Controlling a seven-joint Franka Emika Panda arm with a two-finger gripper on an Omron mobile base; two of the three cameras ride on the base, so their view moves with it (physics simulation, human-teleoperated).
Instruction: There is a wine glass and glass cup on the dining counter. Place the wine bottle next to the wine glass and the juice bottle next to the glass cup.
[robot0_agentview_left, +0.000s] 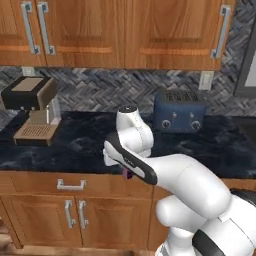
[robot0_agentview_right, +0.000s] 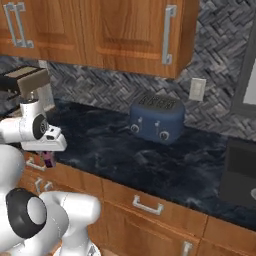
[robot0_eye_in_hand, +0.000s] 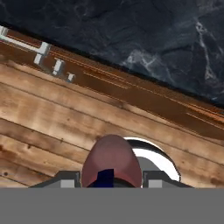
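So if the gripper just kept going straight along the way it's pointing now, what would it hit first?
The gripper, shut on the juice bottle, points down just off the counter edge. The bottle would probably meet the wooden floor first, though how far down that lies is hard to judge.

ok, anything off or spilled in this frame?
Nothing spilled or askew. The gripper is shut on the juice bottle, carried off the front edge of the wall counter over the wood floor. Toaster and coffee machine stand upright.
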